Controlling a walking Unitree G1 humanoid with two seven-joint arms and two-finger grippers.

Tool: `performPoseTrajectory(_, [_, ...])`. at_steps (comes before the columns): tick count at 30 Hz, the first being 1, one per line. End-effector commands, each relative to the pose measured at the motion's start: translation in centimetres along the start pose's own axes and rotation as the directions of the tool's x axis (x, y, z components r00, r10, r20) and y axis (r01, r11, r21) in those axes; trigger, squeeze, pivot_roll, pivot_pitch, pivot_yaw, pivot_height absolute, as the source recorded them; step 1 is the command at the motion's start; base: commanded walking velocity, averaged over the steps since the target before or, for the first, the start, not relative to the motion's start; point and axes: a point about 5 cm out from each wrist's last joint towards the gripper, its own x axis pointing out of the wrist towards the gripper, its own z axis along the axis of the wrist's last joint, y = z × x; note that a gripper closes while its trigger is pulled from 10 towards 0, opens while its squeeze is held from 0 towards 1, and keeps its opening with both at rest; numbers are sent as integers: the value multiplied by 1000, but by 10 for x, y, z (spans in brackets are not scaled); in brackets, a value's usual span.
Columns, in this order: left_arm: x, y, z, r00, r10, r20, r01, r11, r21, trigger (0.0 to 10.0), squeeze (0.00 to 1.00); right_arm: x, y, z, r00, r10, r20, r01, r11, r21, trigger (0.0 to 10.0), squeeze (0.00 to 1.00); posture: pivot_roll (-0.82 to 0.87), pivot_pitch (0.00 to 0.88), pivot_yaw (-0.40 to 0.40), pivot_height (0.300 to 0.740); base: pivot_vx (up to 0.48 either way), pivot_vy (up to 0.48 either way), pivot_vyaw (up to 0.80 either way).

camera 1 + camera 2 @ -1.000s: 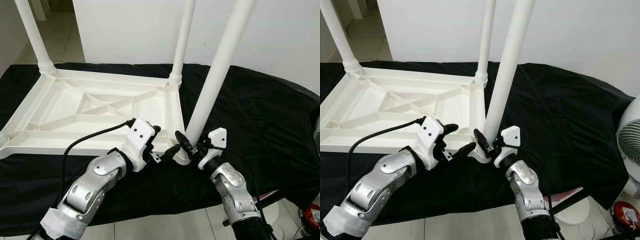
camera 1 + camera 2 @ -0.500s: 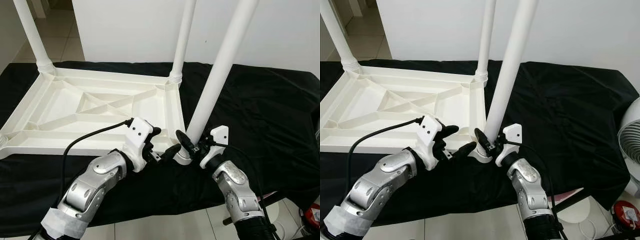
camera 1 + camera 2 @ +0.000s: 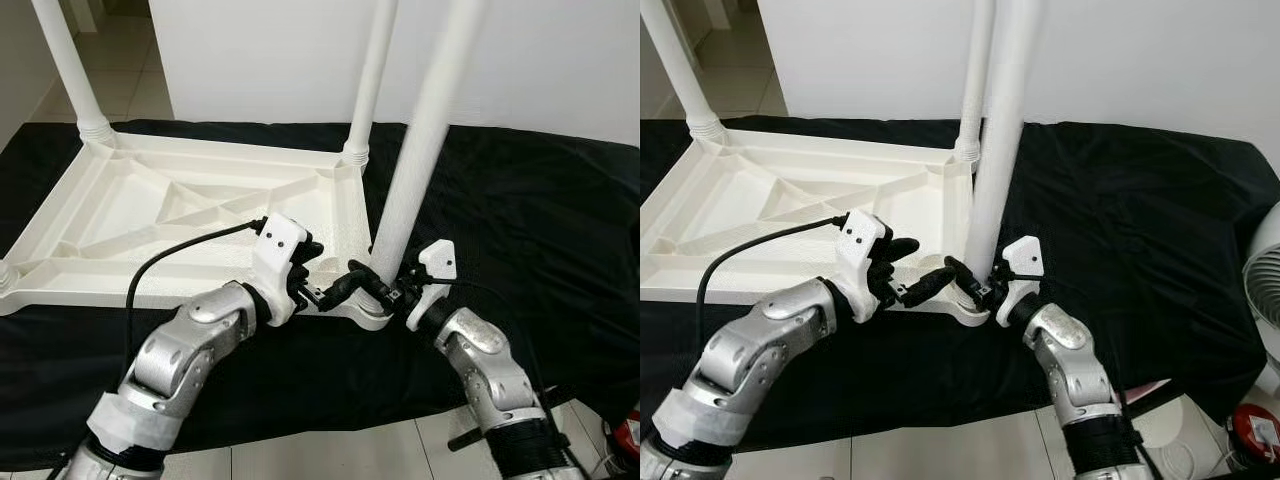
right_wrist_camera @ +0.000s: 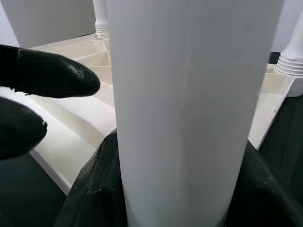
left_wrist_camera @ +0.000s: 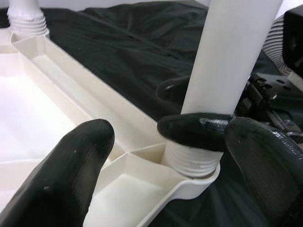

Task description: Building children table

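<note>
The right hand (image 3: 378,287) clamps the upright leg (image 3: 415,180) just above its corner socket (image 3: 970,308) in the upturned tabletop (image 3: 190,215); the left hand (image 3: 325,285) hovers spread beside it.

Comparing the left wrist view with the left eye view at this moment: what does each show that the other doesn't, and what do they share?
Left wrist view alone: the threaded base of the near leg seated in its corner socket, seen close.

Left eye view alone: the whole upside-down tabletop on the black cloth, the far-corner legs, and both silver arms.

Both: the near leg, gripped near its base by the right gripper, with the left gripper open at the same corner.
</note>
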Motion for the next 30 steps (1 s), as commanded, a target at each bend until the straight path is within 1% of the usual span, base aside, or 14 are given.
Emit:
performPoseTrajectory(1, [1,2,6,1000,6,10,-6,1000,-22,10000,0,-2,-7,-4,999,-32,-25,33,999,13,10000,0,88,33,-76,740,0,0,0])
performPoseTrajectory(2, [2,2,12,999,-13,47,14,1000,-22,10000,0,-1,-10,-3,999,-47,-18,48,998,37,10000,0,86,25,-74,740,0,0,0])
performPoseTrajectory(3, [3,2,19,994,-56,89,59,998,-35,10000,0,-1,-14,0,999,-52,-6,52,997,52,10000,0,86,20,-74,740,0,0,0])
performPoseTrajectory(4, [3,2,19,994,-56,89,59,998,-35,10000,0,-1,-14,0,999,-52,-6,52,997,52,10000,0,86,20,-74,740,0,0,0])
performPoseTrajectory(5, [3,0,22,991,-88,101,93,995,-45,10000,0,-1,-15,1,999,-50,-4,51,997,58,10000,0,86,20,-74,740,0,0,0])
performPoseTrajectory(6, [3,0,22,991,-88,101,93,995,-45,10000,0,-1,-15,1,999,-50,-4,51,997,58,10000,0,86,20,-74,740,0,0,0])
performPoseTrajectory(9, [3,-5,31,977,-163,136,166,986,-6,10000,0,2,-16,1,999,-19,-46,19,1000,-7,10000,0,85,10,-75,740,0,0,0])
performPoseTrajectory(11, [3,-5,31,977,-163,136,166,986,-6,10000,0,2,-16,1,999,-19,-46,19,1000,-7,10000,0,85,10,-75,740,0,0,0])
performPoseTrajectory(14, [5,-8,42,962,-225,155,228,974,-2,10000,0,5,-13,6,998,43,-50,-45,998,-38,10000,0,84,6,-74,740,0,0,0])
performPoseTrajectory(17, [8,-11,51,947,-273,172,275,961,8,10000,0,6,-7,8,988,135,-79,-140,988,-67,10000,0,80,5,-73,740,0,0,0])
performPoseTrajectory(20, [9,-11,54,943,-282,176,285,959,13,10000,0,6,-6,8,983,156,-94,-164,983,-83,10000,0,78,7,-72,740,0,0,0])
performPoseTrajectory(23, [12,-12,61,932,-305,195,307,951,18,10000,0,8,-7,8,977,175,-123,-188,977,-103,10000,0,68,8,-64,740,0,0,0])
performPoseTrajectory(25, [15,-12,66,926,-318,205,319,947,25,10000,0,9,-6,9,972,195,-131,-209,972,-107,10000,0,65,9,-61,740,0,0,0])
performPoseTrajectory(30, [17,-12,69,922,-326,210,327,944,30,10000,0,9,-4,10,966,222,-136,-237,966,-107,10000,0,65,9,-61,740,0,0,0])
